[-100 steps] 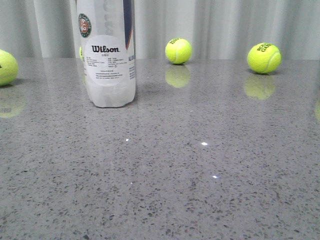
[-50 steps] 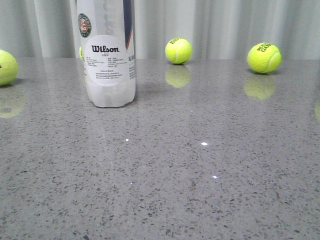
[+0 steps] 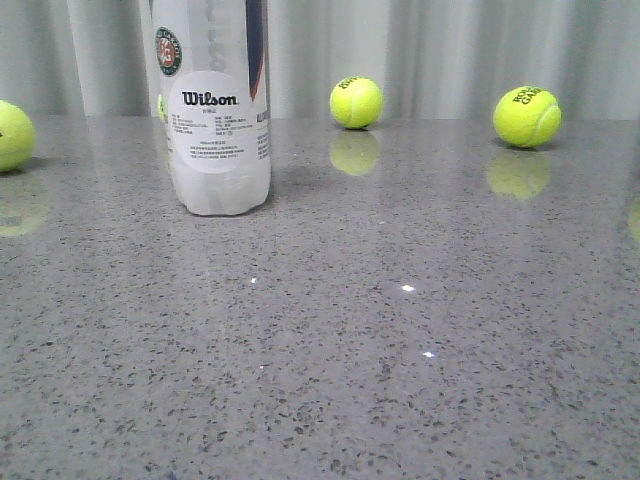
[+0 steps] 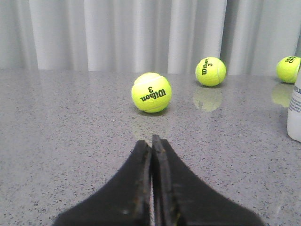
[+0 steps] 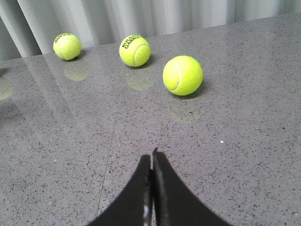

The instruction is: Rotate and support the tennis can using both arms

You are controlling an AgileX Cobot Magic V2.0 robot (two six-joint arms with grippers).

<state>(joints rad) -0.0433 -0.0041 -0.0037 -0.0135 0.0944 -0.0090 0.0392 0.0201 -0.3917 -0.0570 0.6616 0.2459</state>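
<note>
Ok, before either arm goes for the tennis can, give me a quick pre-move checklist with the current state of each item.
1. Tennis can upright on the table: ok.
2. Left hand open for a grasp: not ok, fingers pressed together, holding nothing.
3. Right hand open: not ok, also shut and empty.
4. Can in the left wrist view: ok, only its edge shows.
5. Can in the right wrist view: not ok, only tennis balls visible.
6. Can's top rim: cannot tell, cropped out.
</note>
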